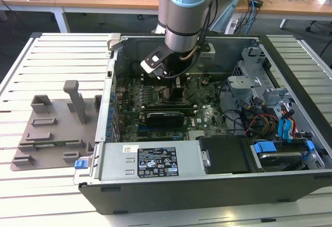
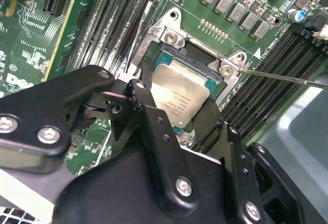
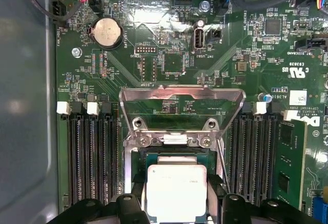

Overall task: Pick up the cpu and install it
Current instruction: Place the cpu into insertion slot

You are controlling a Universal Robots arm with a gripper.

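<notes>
The cpu (image 2: 180,92), a flat square chip with a silvery top, lies level over the open socket (image 2: 169,44) on the green motherboard (image 3: 169,60). My gripper (image 2: 177,115) reaches down into the computer case (image 1: 171,79), and its black fingers (image 2: 146,106) stand part open at two opposite edges of the cpu (image 3: 177,190), not yet shut on it. The socket's metal load plate (image 3: 179,93) is flipped up and open beyond the chip. A thin lever rod (image 2: 282,75) sticks out past one corner of the socket. The chip's underside and the socket contacts are hidden.
Memory slots (image 3: 92,152) flank the socket closely on both sides. A black graphics card (image 1: 163,117) lies just in front of the gripper. A power supply (image 1: 150,159) fills the case front; drive cage and cables (image 1: 270,107) fill the exterior view's right. A grey plastic tray (image 1: 52,128) lies outside the case.
</notes>
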